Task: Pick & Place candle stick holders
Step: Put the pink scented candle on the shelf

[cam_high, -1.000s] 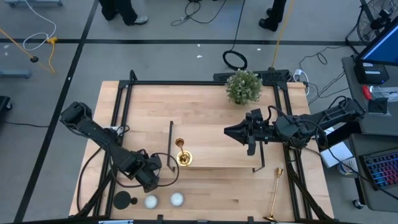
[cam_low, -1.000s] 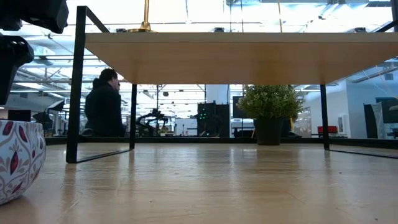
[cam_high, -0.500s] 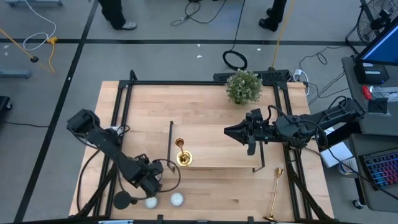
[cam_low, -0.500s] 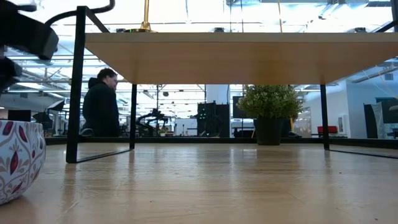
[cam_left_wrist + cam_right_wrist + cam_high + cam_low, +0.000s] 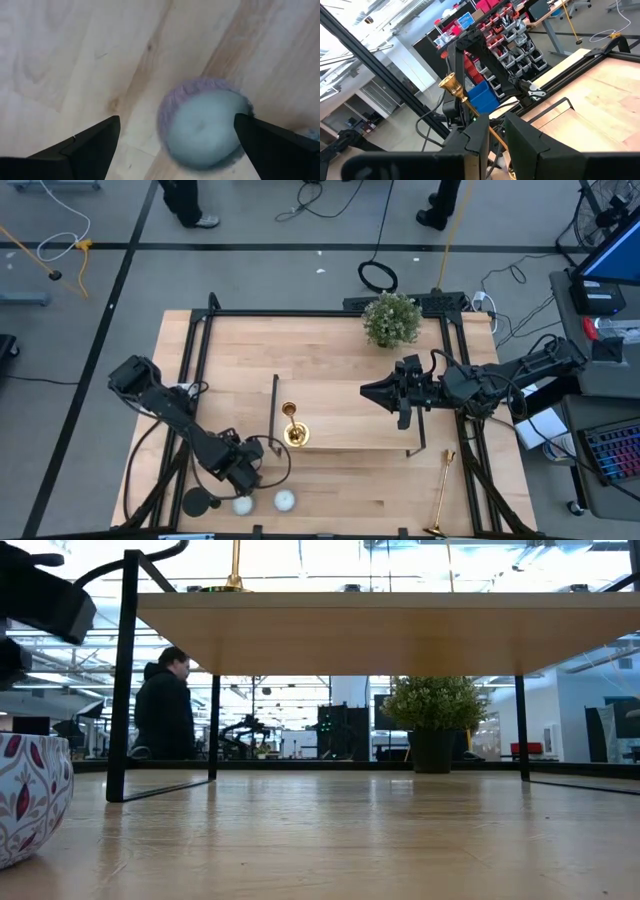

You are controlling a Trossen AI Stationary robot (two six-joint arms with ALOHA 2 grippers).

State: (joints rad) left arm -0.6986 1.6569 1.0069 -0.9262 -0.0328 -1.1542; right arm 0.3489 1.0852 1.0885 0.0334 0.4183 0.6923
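My left gripper point(image 5: 241, 485) points down near the table's near left corner, open, with a small white round candle point(image 5: 202, 127) between its fingers. A short black candle stick holder point(image 5: 198, 502) stands upside down to the candle's left. A second white candle point(image 5: 285, 500) lies to the right. One gold candle stick holder point(image 5: 292, 425) stands upright on the wooden stand point(image 5: 350, 436); it also shows in the right wrist view point(image 5: 454, 86). Another gold one point(image 5: 442, 492) lies flat at the near right. My right gripper point(image 5: 366, 392) hovers level above the stand's right part, slightly open and empty. My left gripper comes at the white candle from above with one finger on each side. One fingertip point(image 5: 240, 122) is right at the candle's rim point(image 5: 231, 107); whether it touches, I cannot tell. The other fingertip point(image 5: 112, 125) stands clear. The candle rests on the table.
A potted plant point(image 5: 391, 318) stands at the table's far edge. A patterned white-and-red vessel point(image 5: 30, 795) sits close to the low camera. The stand's black legs point(image 5: 122, 680) rise from the table. A person point(image 5: 165, 705) walks in the room behind.
My left gripper has gone down and toward the table's near edge, coming over the left white candle. Its fingers have stayed open. My right arm has not moved.
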